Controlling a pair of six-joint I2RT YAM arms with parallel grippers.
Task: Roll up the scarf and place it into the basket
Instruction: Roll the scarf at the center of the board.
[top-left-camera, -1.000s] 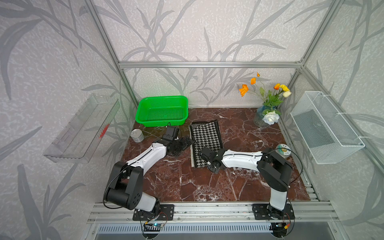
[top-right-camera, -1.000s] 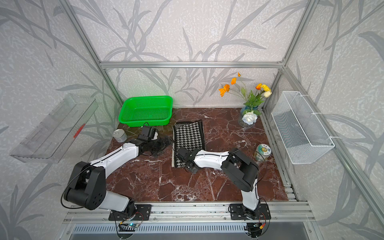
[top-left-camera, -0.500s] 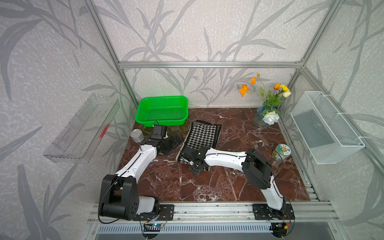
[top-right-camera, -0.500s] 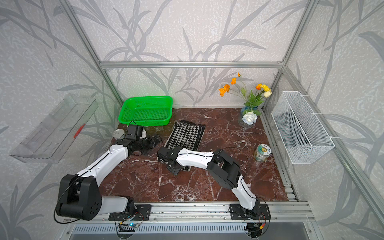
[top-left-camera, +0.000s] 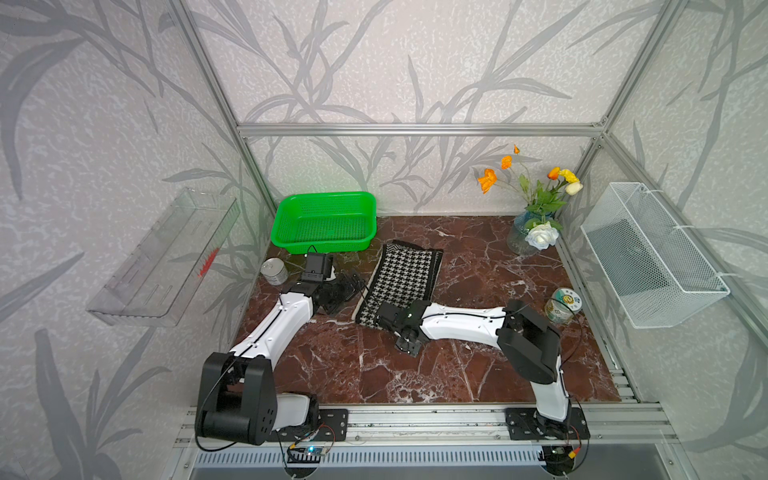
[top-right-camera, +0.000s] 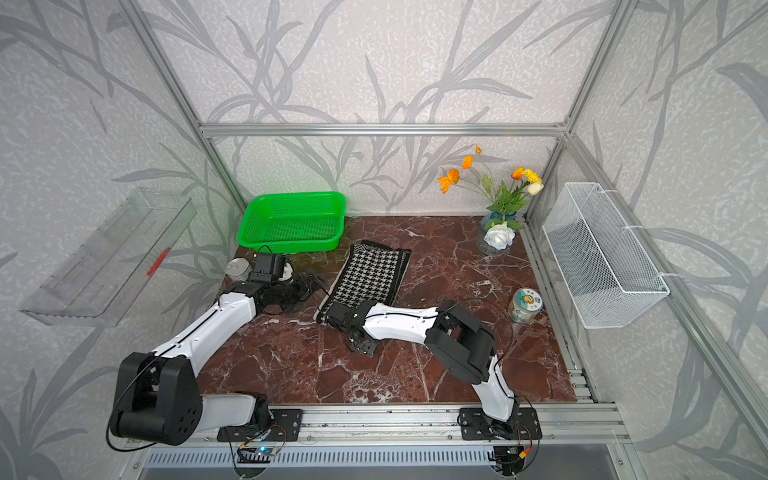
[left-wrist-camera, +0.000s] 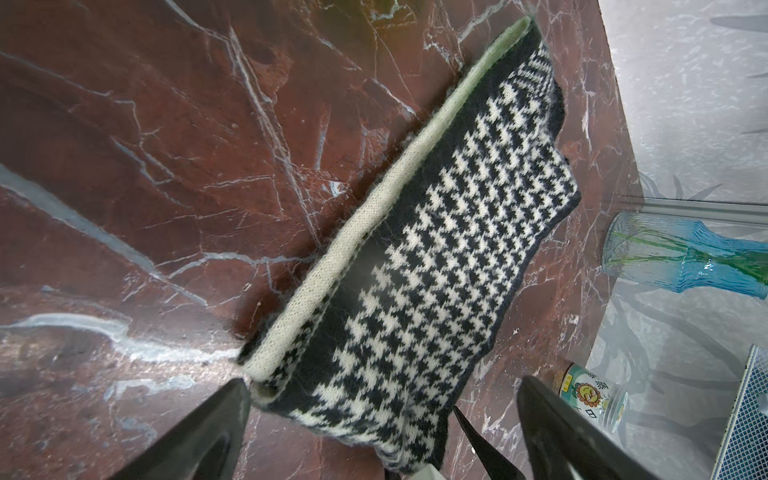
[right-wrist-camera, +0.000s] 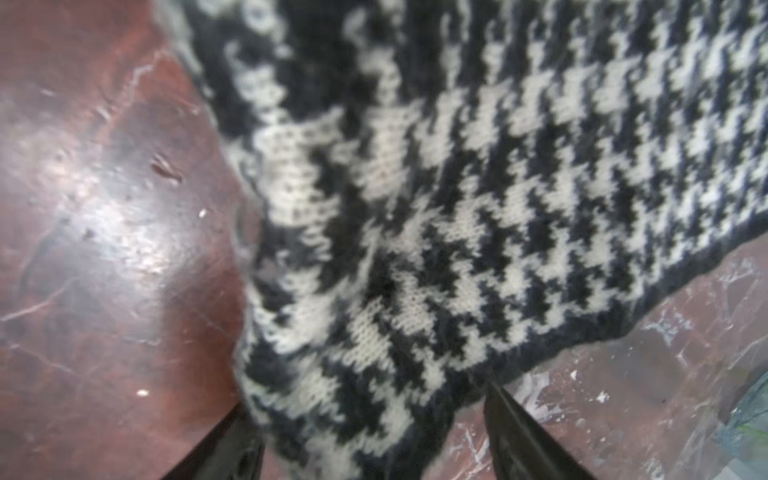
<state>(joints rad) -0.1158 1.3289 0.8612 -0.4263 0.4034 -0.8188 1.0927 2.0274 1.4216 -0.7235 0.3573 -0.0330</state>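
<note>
Woolly scarf lies flat near the empty basket, not rolled yet. Left gripper gapes empty; right gripper sits open over the scarf's end.

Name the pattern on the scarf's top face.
The scarf is black-and-white houndstooth with a cream edge; clearest in the left wrist view.

You'll see a silver tin by the left wall, a labelled can at the right edge, flowers in a vase back right, wire basket and clear tray wall-mounted.
</note>
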